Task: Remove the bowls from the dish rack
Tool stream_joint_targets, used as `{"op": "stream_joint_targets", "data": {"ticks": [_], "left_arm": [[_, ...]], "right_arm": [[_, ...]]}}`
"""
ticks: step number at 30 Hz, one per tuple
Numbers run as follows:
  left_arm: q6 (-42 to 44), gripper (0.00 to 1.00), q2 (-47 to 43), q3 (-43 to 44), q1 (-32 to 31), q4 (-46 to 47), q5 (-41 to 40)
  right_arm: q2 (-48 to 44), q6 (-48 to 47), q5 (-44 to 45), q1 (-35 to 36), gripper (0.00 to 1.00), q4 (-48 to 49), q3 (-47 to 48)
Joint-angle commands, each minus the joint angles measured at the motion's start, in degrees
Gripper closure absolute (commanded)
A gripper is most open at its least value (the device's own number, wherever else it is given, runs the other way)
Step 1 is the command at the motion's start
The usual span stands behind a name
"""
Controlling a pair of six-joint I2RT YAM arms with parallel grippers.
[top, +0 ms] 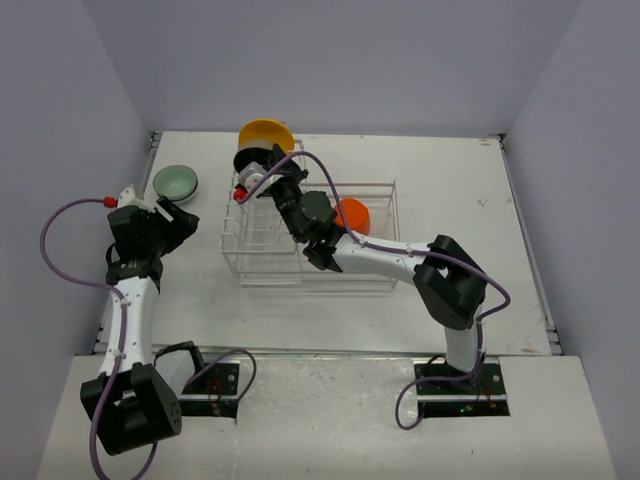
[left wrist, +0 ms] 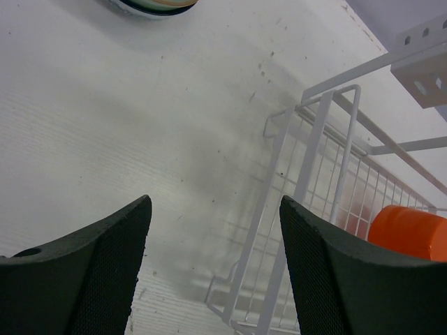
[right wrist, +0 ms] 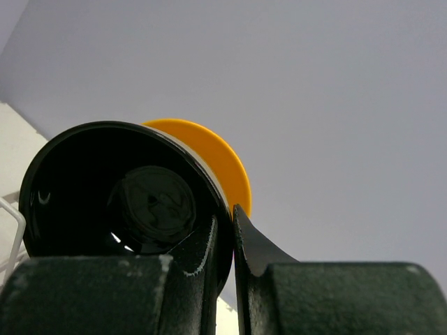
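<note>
Bowls are partly unloaded: the mint bowl (top: 175, 182) sits on the table (top: 450, 180) at left, with the left gripper (left wrist: 214, 206) spread and empty near it. Above the rack (top: 300, 262), the right gripper (right wrist: 232, 213) pinches the rim of the black bowl (right wrist: 91, 181), the yellow bowl (right wrist: 209, 150) close behind. The orange bowl (top: 352, 213) lies inside the rack.

The top camera looked down from above the near edge over the whole table (top: 450, 180). The left wrist camera faced low across it toward the dish rack (left wrist: 314, 160) and orange-red bowl (left wrist: 408, 234), both also in the top view. The right wrist camera sat close against the black bowl (right wrist: 119, 188).
</note>
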Motion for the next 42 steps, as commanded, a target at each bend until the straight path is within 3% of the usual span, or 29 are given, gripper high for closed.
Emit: {"op": "stream_joint_targets", "data": {"ticks": [1, 22, 42], "left_arm": [[0.6, 0.26, 0.2, -0.7, -0.4, 3.8, 1.0], [0.9, 0.26, 2.7, 0.0, -1.5, 6.4, 1.7], [0.5, 0.26, 3.6, 1.7, -2.2, 4.5, 0.9]], "right_arm": [[0.9, -3.0, -1.1, 1.0, 1.00, 10.5, 0.7], [2.9, -11.4, 0.1, 1.5, 1.00, 20.5, 0.9], [-5.8, -11.0, 0.3, 1.9, 1.00, 16.2, -1.6]]}}
